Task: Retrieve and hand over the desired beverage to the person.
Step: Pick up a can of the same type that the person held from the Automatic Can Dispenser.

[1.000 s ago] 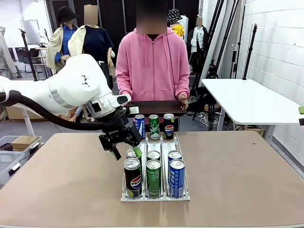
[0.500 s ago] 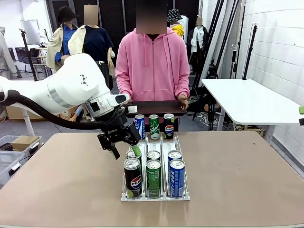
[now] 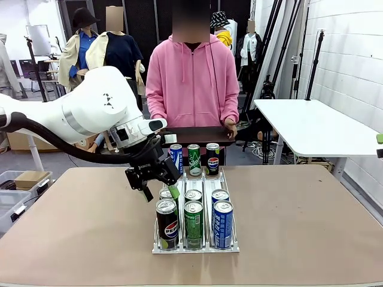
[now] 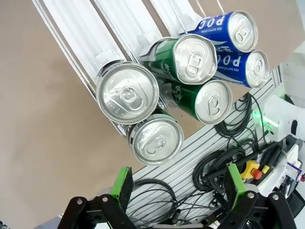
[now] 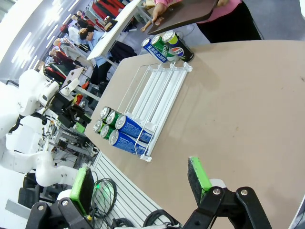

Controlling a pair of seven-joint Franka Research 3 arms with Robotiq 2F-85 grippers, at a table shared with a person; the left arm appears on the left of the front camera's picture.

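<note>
- Left jaws, released and empty, hover over the left-lane cans (image 4: pixel 127 93) in the rack (image 3: pixel 206 181); right jaws gape too, well away.
- Centre on one lid, then descend straight, with the pads (image 4: pixel 123 181) clearing neighbouring cans.

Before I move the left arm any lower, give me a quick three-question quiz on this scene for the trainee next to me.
1. True or false: the left end effector is shut on a can.
2. How many cans stand at the near end of the rack? A) four B) six C) nine
3. Fill in: the person at the far side holds a dark ____ with both hands.

Key:
1. False. Its fingers are spread above the cans with nothing between them.
2. B
3. tray
</note>
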